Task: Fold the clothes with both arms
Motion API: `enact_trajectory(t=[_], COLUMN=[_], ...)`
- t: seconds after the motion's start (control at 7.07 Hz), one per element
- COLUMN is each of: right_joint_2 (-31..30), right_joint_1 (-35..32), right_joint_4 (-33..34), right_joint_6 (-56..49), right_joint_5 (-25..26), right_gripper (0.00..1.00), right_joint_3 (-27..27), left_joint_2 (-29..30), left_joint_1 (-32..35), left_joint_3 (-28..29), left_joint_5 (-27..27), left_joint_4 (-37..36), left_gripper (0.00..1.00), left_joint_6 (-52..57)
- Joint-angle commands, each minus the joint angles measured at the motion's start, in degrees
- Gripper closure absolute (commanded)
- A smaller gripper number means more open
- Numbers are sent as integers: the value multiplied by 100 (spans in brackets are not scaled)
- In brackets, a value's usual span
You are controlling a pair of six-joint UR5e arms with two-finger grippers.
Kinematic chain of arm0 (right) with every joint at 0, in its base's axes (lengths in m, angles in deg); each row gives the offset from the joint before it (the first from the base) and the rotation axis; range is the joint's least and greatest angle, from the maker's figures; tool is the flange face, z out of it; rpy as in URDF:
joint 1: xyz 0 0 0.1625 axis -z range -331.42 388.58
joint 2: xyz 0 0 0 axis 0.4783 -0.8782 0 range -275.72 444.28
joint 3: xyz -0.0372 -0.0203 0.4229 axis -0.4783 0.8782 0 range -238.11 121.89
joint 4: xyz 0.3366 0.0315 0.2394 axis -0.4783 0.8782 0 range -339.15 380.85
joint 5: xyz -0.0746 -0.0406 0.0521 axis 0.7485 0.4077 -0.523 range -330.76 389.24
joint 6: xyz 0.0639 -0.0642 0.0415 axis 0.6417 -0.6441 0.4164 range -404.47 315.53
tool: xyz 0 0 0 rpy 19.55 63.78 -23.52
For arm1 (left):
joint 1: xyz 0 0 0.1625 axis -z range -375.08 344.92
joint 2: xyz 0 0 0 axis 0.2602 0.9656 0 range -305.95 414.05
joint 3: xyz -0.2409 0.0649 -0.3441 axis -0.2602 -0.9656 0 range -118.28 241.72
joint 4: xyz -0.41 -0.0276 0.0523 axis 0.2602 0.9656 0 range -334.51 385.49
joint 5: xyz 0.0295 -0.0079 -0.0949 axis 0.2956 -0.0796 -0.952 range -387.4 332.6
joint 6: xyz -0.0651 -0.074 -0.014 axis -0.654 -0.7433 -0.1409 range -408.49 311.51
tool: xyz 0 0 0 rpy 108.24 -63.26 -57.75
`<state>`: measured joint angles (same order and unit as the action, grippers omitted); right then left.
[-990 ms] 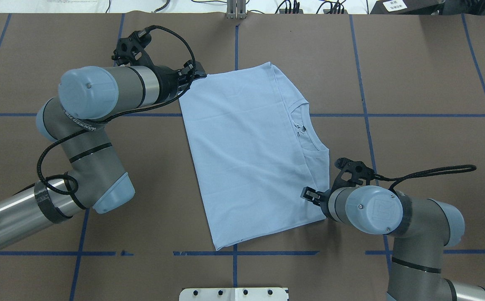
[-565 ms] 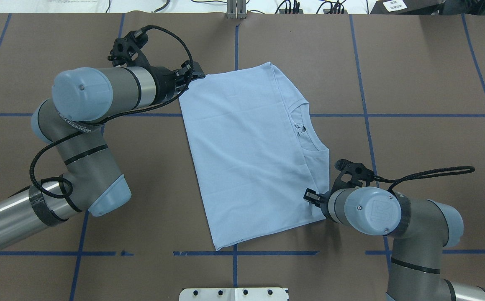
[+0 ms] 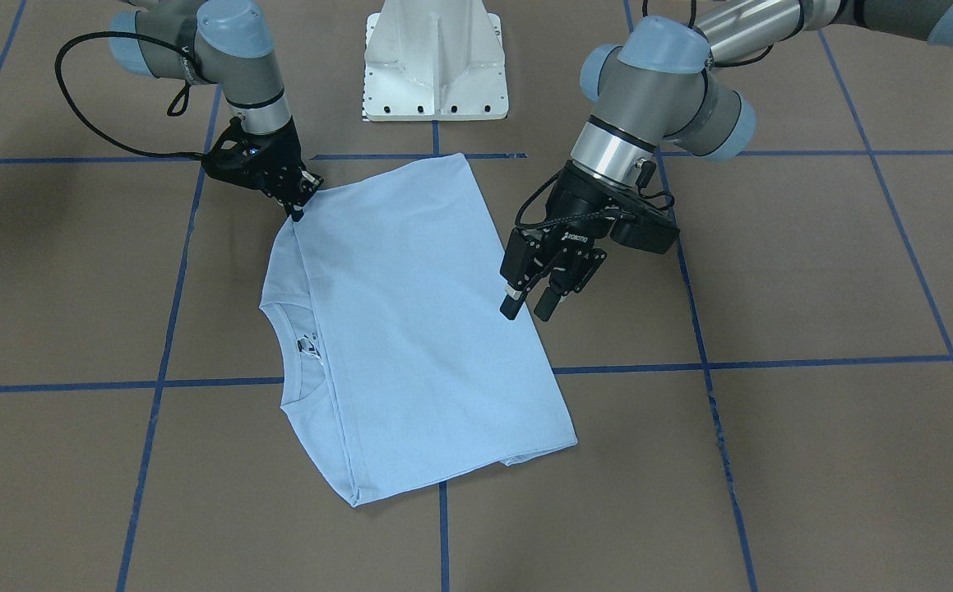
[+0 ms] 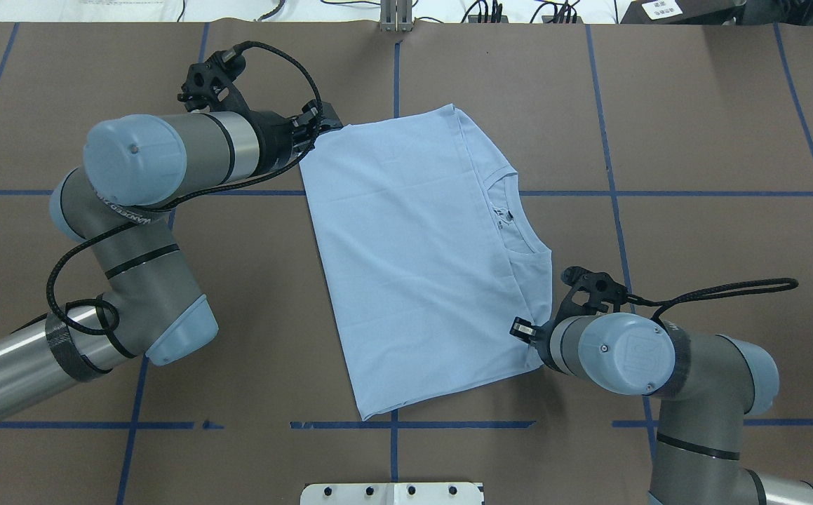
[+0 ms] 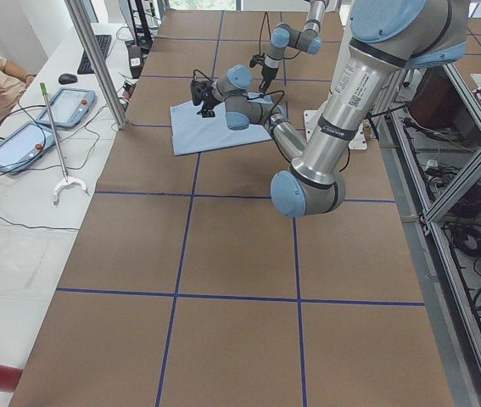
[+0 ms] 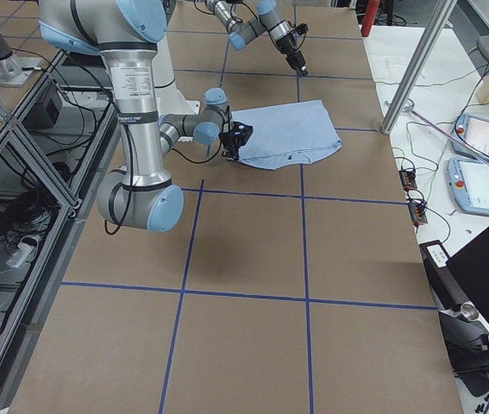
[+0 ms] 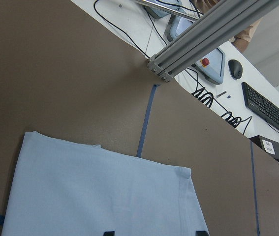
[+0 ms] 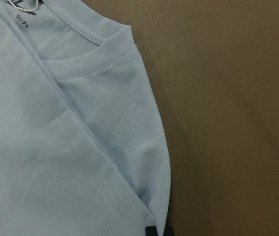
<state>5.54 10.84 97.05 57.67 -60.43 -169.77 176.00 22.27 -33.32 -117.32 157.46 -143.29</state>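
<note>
Your left fingers are spread with nothing in them, and your right fingers are pinched on a corner of the T-shirt.

On your left gripper (image 3: 525, 311) the two fingertips (image 3: 510, 310) stand apart with nothing between them, raised over the T-shirt (image 3: 410, 329) at its edge on the robot's left. In the left wrist view both tips show at the bottom edge with only cloth below. On your right gripper (image 3: 298, 212) the fingers are drawn together on the shirt's near corner on the robot's right, and in the right wrist view the dark tips sit on the cloth's edge. The shirt lies folded and flat on the brown table (image 3: 772, 460), just in front of the white pedestal base (image 3: 435, 66). Its neck opening and tag (image 3: 309, 346) face the robot's right.
</note>
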Motion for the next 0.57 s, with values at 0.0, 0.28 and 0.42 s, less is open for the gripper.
enact_trajectory(t=[0.0, 0.28, 0.42], right_joint_2=[-1, -10, -28], right_joint_1=[76, 514, 725], right_joint_4=[26, 35, 35], right_joint_6=[269, 812, 842], right_joint_5=[-7, 63, 264], right_gripper=[100, 100, 100], right_joint_3=[-214, -408, -557], left_joint_2=[-40, -398, -592], left_joint_1=[-25, -157, -157], left_joint_3=[-58, -321, -609], left_joint_5=[-25, -461, -839], left_joint_4=[5, 57, 49], left_gripper=[37, 35, 32], left_joint_6=[-91, -494, -653])
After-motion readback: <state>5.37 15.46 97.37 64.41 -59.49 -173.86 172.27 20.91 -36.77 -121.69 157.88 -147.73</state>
